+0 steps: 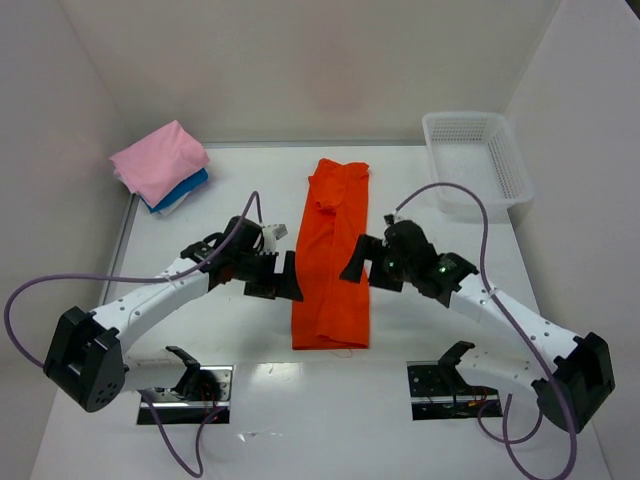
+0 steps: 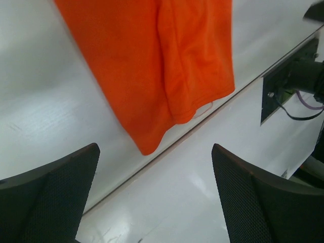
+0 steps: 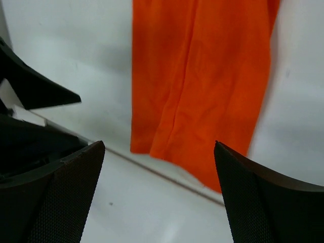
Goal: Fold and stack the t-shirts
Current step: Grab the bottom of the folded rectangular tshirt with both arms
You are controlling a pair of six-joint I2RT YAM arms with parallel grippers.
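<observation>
The orange t-shirt (image 1: 332,255) lay between the two grippers in the middle of the table (image 1: 200,215). It was already folded along its length into a narrow strip. The left gripper (image 1: 283,280) hung just beside the left edge of the strip, with its fingers wide apart and nothing between them. The right gripper (image 1: 362,268) stood at the opposite edge, also spread open and empty. From above it was hard to say whether any fingertip touched the cloth; probably none did. In both wrist views the near end of the strip lay ahead of the fingertips, flat on the table.

Far beyond the left gripper and to its left, a folded pink t-shirt (image 1: 160,160) rested on top of a blue one (image 1: 188,188). A white basket (image 1: 515,165) stood well beyond the right gripper.

The step in hand seemed to be the cross fold of the orange shirt, since the side folds looked finished. The next move would call for each gripper to come to a near corner of the strip and close on all layers together. Then both would lift evenly and carry that end over the far end, so that the strip does not twist or open. After this the shirt would need to go onto the pink one.
</observation>
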